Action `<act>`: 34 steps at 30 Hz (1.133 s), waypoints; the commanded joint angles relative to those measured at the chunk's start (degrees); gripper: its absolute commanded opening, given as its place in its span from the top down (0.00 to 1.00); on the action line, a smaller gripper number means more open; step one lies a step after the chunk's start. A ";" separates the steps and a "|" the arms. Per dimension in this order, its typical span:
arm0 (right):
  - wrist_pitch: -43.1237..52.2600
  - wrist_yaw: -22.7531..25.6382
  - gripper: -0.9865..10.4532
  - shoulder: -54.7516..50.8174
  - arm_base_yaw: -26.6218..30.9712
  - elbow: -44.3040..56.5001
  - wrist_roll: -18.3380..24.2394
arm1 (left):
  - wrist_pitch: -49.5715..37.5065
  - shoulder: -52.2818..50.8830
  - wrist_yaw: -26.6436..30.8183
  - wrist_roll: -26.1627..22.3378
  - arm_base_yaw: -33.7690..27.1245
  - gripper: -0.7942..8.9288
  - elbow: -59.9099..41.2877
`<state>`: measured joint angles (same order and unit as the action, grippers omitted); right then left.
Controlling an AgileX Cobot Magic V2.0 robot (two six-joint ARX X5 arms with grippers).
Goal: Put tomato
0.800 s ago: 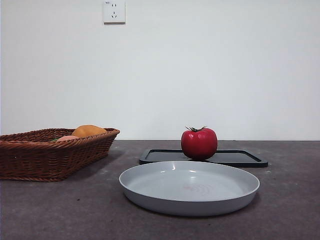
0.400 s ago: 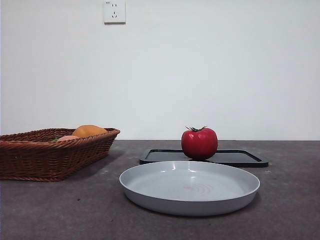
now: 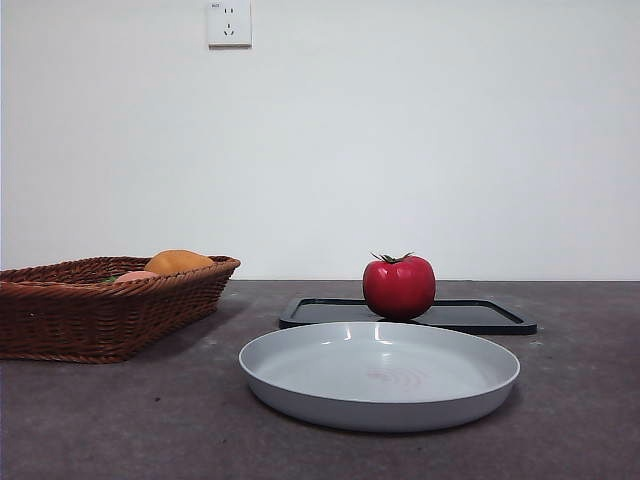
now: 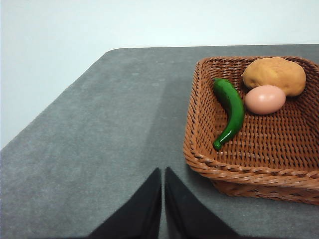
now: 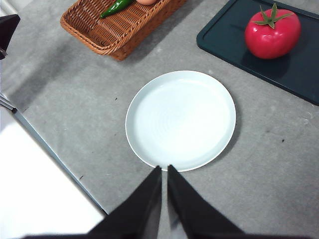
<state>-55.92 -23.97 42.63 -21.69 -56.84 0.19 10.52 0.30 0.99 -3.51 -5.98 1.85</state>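
The red tomato (image 3: 399, 287) with a green stem stands upright on the black tray (image 3: 480, 316), behind the empty grey plate (image 3: 378, 374). The right wrist view shows the tomato (image 5: 272, 33) on the tray (image 5: 299, 69) beyond the plate (image 5: 180, 119). My right gripper (image 5: 164, 169) is shut and empty, high up, short of the plate's near rim. My left gripper (image 4: 163, 172) is shut and empty above bare table beside the wicker basket (image 4: 199, 154). Neither gripper shows in the front view.
The wicker basket (image 3: 90, 310) at the left holds a tan rounded potato (image 4: 274, 74), a pale peach-coloured egg (image 4: 264, 99) and a green chilli (image 4: 231, 110). The table's edge (image 5: 50, 149) runs near the plate in the right wrist view.
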 commanded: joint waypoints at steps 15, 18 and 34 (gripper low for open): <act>19.41 2.91 0.91 -14.62 15.85 9.79 3.45 | 0.42 -0.13 -0.07 0.26 0.00 0.91 -1.18; 27.82 2.99 0.91 -20.79 19.69 18.73 3.45 | 0.42 -0.13 -0.07 0.26 0.00 0.91 -1.18; 56.87 14.88 0.91 -41.97 21.84 53.27 -2.38 | 0.42 -0.13 -0.07 0.26 0.00 0.91 -1.18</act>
<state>0.10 -9.63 0.91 0.05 -3.73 -0.54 10.52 0.30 0.99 -3.51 -5.98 1.85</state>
